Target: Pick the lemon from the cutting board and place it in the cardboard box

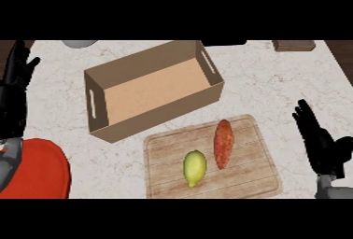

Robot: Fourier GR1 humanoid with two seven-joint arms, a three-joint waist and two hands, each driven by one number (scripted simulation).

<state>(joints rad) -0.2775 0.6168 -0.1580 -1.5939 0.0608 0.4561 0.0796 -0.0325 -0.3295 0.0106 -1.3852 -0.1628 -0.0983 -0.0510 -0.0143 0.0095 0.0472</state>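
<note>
A yellow-green lemon (194, 168) lies on the wooden cutting board (255, 179), left of an orange sweet potato (222, 143). Behind the board sits the open cardboard box (101, 77), its floor bare. My right hand (318, 140) is at the right edge, fingers straight and pointing up, well to the right of the board and holding nothing. At the far left edge my left hand (15, 79) is raised, fingers straight, left of the box and touching nothing.
A red object (41, 170) fills the lower left corner. At the counter's back edge are a grey round item (81, 43) and a brown block (293, 45). Marble counter (276, 84) lies bare to the right of the box.
</note>
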